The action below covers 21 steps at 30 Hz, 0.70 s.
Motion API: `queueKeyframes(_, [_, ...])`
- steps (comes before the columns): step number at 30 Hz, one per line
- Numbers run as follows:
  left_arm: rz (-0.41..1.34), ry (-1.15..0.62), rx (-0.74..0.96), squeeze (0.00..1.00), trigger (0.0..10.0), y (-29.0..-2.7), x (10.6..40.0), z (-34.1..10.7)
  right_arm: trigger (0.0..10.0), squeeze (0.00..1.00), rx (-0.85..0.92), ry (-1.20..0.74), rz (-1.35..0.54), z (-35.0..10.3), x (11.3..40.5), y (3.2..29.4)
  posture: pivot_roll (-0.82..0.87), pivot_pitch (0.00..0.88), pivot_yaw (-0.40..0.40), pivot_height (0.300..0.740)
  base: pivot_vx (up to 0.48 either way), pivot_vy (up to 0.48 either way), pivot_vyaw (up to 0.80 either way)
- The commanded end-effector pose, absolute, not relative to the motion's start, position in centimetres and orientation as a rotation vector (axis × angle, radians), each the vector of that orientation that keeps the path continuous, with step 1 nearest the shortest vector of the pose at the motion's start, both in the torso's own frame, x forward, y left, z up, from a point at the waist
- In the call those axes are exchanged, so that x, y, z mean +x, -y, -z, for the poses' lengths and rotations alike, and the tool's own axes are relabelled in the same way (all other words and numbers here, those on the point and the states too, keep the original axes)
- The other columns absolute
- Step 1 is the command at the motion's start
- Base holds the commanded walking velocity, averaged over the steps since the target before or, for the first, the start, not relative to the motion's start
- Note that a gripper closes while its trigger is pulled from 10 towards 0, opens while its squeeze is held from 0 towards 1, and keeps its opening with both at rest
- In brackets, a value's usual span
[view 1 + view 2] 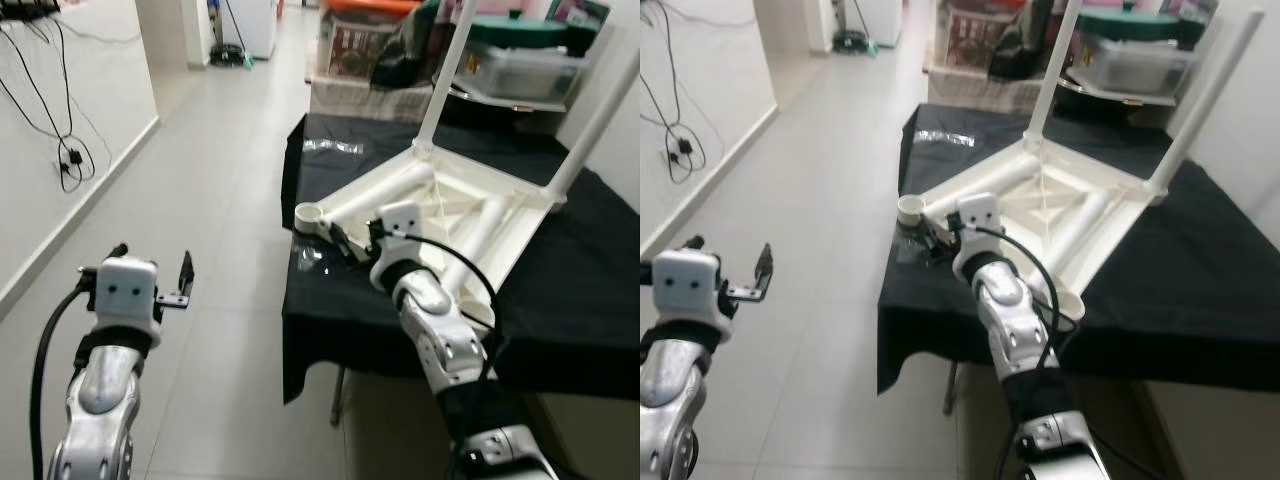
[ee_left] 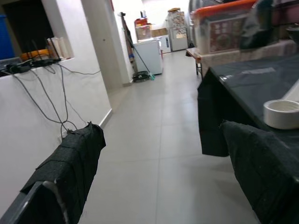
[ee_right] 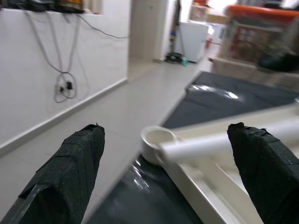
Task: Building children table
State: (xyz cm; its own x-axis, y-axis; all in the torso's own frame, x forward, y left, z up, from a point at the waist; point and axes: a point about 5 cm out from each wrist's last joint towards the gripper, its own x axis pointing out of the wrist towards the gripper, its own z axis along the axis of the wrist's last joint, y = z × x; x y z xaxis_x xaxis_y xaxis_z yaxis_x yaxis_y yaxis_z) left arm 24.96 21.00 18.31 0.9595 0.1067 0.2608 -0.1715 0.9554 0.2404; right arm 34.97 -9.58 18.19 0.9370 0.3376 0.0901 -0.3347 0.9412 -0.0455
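1. My right pincer (image 1: 338, 240) reaches over the near left corner of the black-draped table (image 1: 560, 300); its two black fingers (image 3: 65, 172) stand wide apart and released, with nothing between them that they touch.
2. The children's table (image 1: 470, 215), white, lies upside down on the black cloth, just ahead of and to the right of my right pincer. Two of its legs stand upright at the far side: one leg (image 1: 445, 75) at the far corner, another (image 1: 595, 125) further right.
3. A loose white leg (image 1: 375, 198) lies flat across the upturned frame, one end beside the frame's empty, cupped corner socket. In the right wrist view that cup (image 3: 158, 143) sits between my open fingers and slightly beyond them; I cannot tell whether the fingertips touch it.
4. A second loose leg (image 1: 475, 235) lies on the frame to the right of my right wrist, angled toward me.
5. My left pincer (image 1: 150, 280) hangs over the tiled floor (image 1: 220, 200), well apart from the table and to its left. Its fingers (image 2: 74, 172) are spread and released, holding nothing.
6. In the left wrist view the cupped socket (image 2: 281, 113) shows ahead of the left pincer, on the draped table edge.
7. Beyond the table stand stacked storage boxes (image 1: 520, 65); on the wall to the left of my left pincer hang black cables (image 1: 65, 150)
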Motion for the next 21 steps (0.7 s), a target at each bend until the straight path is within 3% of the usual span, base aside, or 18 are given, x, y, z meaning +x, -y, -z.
queueKeyframes(1, [-0.146, 0.232, 0.264, 0.00, 10.0, -21.3, 24.9, -18.1, 10.0, 0.00, -0.043, 0.100, -0.356, -18.2, 35.1, 9.2, 0.07, 0.000, -0.096, 0.740, 0.289, 0.000, 0.00])
queueKeyframes(14, [-0.123, 0.223, 0.262, 0.00, 10.0, -20.8, 24.7, -17.7, 10.0, 0.00, -0.192, -0.014, -0.376, -16.8, 36.1, 11.0, 0.07, 0.000, -0.100, 0.740, 0.285, 0.000, 0.00])
queueKeyframes(21, [-0.119, 0.220, 0.265, 0.00, 10.0, -20.7, 24.7, -17.6, 10.0, 0.00, -0.245, -0.180, -0.528, -14.5, 35.9, 10.9, 0.07, 0.000, -0.103, 0.740, 0.281, 0.000, 0.00])
